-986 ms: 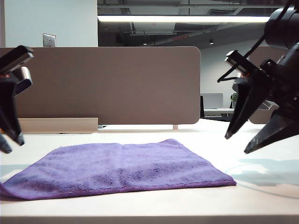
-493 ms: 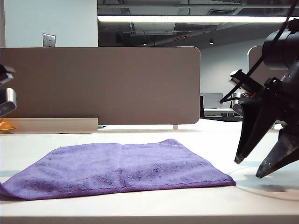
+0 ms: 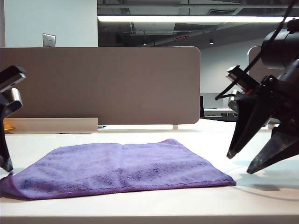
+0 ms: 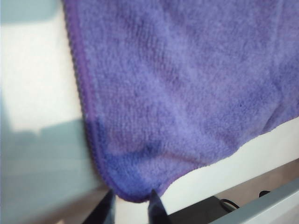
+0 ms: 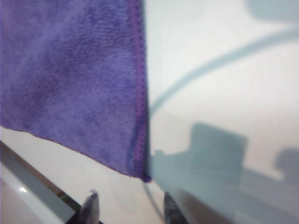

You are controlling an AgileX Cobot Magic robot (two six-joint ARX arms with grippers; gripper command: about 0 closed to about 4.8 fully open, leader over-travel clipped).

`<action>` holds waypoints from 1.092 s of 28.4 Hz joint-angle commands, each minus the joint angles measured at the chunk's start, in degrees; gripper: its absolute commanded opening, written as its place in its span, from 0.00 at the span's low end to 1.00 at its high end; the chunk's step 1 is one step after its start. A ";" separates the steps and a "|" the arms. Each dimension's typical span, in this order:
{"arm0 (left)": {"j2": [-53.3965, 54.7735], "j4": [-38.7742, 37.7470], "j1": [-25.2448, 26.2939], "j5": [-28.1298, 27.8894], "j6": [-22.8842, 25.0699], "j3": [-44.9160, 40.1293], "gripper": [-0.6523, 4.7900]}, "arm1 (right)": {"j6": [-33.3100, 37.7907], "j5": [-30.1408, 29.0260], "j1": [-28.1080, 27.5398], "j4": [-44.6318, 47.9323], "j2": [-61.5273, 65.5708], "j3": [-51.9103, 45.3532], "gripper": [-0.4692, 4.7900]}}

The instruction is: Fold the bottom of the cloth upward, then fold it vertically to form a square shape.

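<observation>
With both grippers' jaws parted and empty, the left gripper (image 4: 132,207) at the purple towel's (image 3: 121,168) near-left corner and the right gripper (image 5: 128,207) just off its near-right corner should pinch only the hem on the worktop (image 3: 149,207), then lift together evenly.

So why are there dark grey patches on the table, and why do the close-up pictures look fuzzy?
In the right wrist view the grey patches by the cloth corner are shadows thrown on the table under the open right gripper. In the left wrist view a shadow darkens the table beside the cloth hem near the left gripper. Both wrist views are soft and blurry; the exterior view is sharper, with a bright ceiling light strip.
</observation>
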 commanded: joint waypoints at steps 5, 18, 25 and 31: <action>2.89 0.68 0.04 5.29 -0.35 0.11 0.29 | 0.00 -1.66 1.88 1.99 -0.13 0.11 0.43; 3.26 -0.44 0.02 5.18 -0.13 0.11 0.44 | 0.00 -1.46 2.45 5.38 1.18 0.13 0.57; 3.26 -0.24 0.02 4.17 -0.13 0.11 0.53 | -0.04 -0.13 2.45 6.40 1.20 0.13 0.57; 3.96 0.22 0.02 3.91 -1.29 0.11 0.50 | -0.02 -0.90 2.47 5.73 4.76 0.13 0.58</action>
